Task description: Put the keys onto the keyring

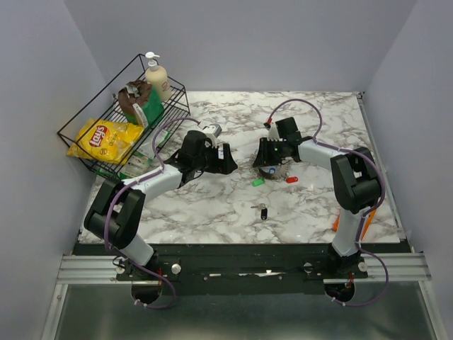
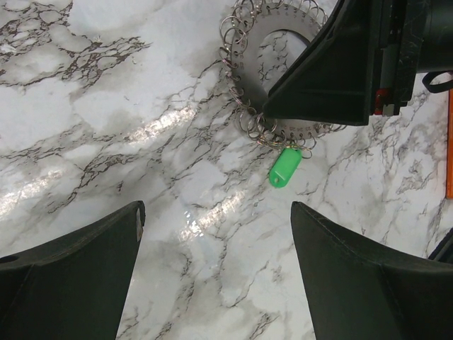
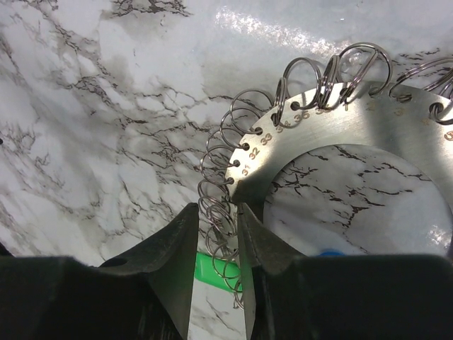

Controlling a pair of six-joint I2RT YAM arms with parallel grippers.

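The keyring (image 3: 340, 120) is a flat silvery hoop with numbered holes and many small wire loops; it lies on the marble just right of the middle. My right gripper (image 3: 218, 209) stands over the keyring's (image 1: 270, 170) left rim, its jaws closed narrowly on the wire loops. A green key (image 2: 285, 168) hangs at that rim, with a bit of blue (image 3: 327, 251) beside it. A red key (image 1: 291, 179) and a black key (image 1: 263, 210) lie loose on the table. My left gripper (image 2: 218, 212) hovers wide open left of the keyring (image 2: 255, 49), holding nothing.
A black wire basket (image 1: 85, 138) at the back left holds a yellow chip bag (image 1: 106, 138), a soap bottle (image 1: 157, 76) and a brown-green packet. A flat orange piece (image 1: 336, 224) lies near the right arm's base. Grey walls enclose the table.
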